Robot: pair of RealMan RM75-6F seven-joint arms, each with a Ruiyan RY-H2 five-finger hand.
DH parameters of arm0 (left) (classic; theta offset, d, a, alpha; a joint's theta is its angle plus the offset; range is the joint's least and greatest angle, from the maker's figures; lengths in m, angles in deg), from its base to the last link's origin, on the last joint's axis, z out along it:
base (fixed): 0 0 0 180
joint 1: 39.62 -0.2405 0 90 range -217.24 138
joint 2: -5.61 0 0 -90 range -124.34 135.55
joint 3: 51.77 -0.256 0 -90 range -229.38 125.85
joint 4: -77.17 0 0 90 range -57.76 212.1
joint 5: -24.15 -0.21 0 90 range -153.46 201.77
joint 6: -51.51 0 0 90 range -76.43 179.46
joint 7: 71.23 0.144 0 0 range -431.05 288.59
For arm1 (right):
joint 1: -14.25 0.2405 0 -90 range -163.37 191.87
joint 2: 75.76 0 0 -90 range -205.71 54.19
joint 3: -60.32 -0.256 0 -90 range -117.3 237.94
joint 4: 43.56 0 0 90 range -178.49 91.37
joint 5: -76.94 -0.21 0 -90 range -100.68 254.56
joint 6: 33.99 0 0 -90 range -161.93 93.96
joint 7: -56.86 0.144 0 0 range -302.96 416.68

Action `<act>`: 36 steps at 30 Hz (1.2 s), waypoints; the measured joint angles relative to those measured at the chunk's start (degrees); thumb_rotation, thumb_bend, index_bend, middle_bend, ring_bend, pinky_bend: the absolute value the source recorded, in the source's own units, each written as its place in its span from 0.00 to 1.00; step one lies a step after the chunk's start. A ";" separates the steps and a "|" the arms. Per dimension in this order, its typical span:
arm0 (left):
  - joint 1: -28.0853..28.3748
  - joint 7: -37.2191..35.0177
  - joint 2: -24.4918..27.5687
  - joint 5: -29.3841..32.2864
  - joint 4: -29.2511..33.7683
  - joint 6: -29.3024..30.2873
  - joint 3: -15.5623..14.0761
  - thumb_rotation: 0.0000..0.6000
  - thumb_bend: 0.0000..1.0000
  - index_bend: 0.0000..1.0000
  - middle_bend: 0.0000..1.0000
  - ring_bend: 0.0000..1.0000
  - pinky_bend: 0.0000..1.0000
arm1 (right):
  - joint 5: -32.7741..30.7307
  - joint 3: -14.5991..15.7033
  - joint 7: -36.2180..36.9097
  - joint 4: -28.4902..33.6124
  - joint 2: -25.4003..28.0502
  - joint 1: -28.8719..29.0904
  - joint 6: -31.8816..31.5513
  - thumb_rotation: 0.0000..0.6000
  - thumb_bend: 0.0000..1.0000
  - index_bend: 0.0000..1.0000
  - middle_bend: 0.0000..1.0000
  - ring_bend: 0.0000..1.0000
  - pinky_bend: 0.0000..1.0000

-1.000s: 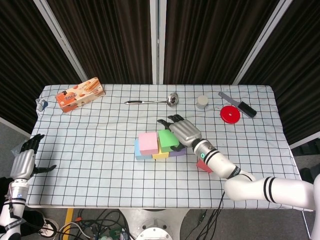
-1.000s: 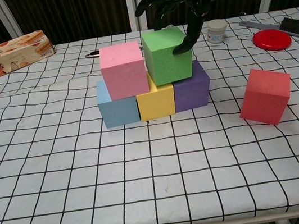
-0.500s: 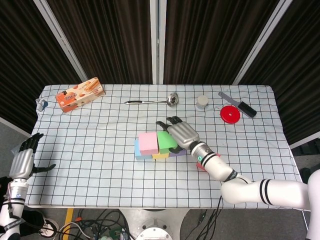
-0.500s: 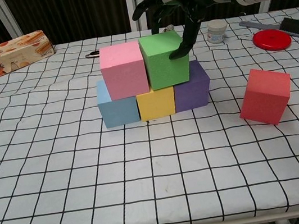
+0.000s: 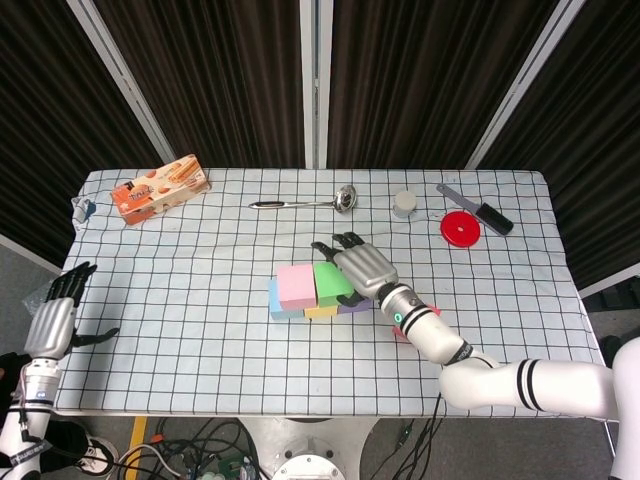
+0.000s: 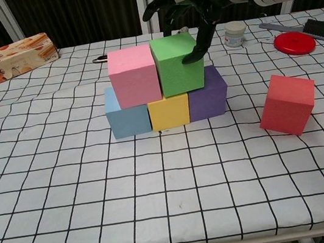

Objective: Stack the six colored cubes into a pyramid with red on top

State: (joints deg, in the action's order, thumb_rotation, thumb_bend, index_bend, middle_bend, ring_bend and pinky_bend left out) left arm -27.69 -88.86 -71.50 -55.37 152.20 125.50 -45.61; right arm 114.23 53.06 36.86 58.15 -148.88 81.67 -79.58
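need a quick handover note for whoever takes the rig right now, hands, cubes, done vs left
Right hand: over the green cube, fingertip touching its right upper edge; cube held between thumb and fingers.
Left hand: idle off the table's left edge, holding nothing.
Cubes: blue cube, yellow cube and purple cube form the bottom row; pink cube and green side by side on top. Red cube sits alone on the cloth to the right, tilted.
Done: two tiers built.
Left: clear the right hand from green, pick up red, set it on pink and green.
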 measured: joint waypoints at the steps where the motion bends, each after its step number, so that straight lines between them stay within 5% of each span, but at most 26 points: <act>1: 0.00 -0.11 -0.01 -0.32 -0.02 0.15 -0.13 1.00 0.00 0.08 0.03 0.00 0.03 | 0.00 0.00 -0.11 0.05 0.01 -0.03 -0.12 1.00 0.27 0.00 0.32 0.00 0.00; 36: 0.58 -1.48 0.12 -1.24 -0.60 0.14 -0.99 1.00 0.00 0.08 0.03 0.00 0.03 | -1.77 -0.01 -1.90 -0.55 -1.31 0.04 0.04 1.00 0.22 0.00 0.27 0.00 0.00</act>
State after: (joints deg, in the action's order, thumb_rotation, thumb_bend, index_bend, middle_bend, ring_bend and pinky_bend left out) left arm -27.11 -90.34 -71.39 -56.61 151.60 125.65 -46.61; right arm 112.47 53.06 34.96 57.60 -150.19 81.71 -79.53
